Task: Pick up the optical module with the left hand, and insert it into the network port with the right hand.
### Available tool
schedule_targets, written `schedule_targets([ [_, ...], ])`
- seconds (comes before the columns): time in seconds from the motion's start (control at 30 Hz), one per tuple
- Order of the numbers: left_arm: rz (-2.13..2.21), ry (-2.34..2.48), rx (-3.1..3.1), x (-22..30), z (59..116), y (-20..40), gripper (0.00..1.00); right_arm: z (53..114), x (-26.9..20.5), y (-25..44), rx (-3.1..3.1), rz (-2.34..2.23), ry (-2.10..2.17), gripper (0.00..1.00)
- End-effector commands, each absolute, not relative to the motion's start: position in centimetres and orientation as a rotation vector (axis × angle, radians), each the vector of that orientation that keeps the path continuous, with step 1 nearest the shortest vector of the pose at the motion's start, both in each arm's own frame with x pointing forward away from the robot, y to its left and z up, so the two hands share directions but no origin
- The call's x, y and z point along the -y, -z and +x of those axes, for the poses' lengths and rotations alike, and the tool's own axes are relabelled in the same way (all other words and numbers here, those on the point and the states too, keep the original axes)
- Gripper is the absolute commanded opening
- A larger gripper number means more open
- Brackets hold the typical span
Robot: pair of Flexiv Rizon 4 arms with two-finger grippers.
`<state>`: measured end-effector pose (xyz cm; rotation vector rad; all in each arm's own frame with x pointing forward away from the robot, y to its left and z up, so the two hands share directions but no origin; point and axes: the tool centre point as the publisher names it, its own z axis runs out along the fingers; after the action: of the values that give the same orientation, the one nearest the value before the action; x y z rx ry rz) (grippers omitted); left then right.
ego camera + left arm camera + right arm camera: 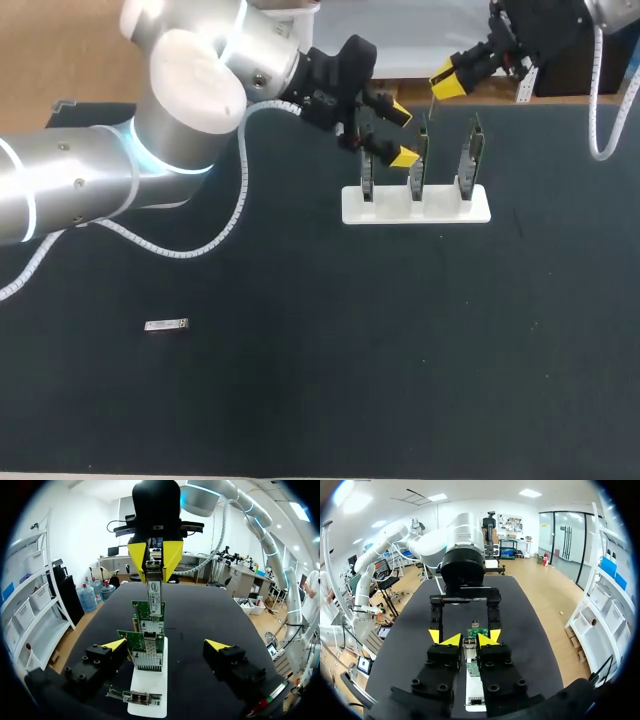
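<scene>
Dark table (300, 400) holds a stand (415, 212) of cards (418, 160). Just over one card, the right claw (154, 565) grips the module (154, 594). Around the cards, the left claw (402, 135) sits open. If the module tilts, it could miss the port (149, 626), jam, or bump the left claw.

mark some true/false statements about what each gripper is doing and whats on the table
1. The right gripper holds an optical module between its fingers. True.
2. The left gripper is shut on a module. False: it is open and holds nothing.
3. Three network cards stand upright on a white base. True.
4. The held module is the only one in sight. False: a second module lies flat on the table, far from the cards, on the left arm's side.
</scene>
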<state>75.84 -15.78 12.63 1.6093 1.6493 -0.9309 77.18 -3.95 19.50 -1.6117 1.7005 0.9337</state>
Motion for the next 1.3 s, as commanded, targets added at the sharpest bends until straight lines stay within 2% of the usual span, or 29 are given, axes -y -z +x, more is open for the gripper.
schedule_targets([
  [0.03,1.611,0.926,-1.653,15.75,75.98,-12.78,1.00,77.14,3.97,-19.49,-1.699,-1.610,-0.931,0.00],
  [1.3,1.647,0.929,-1.648,15.88,75.97,-12.65,1.00,77.16,4.04,-19.56,-1.694,-1.615,-0.932,0.00],
])
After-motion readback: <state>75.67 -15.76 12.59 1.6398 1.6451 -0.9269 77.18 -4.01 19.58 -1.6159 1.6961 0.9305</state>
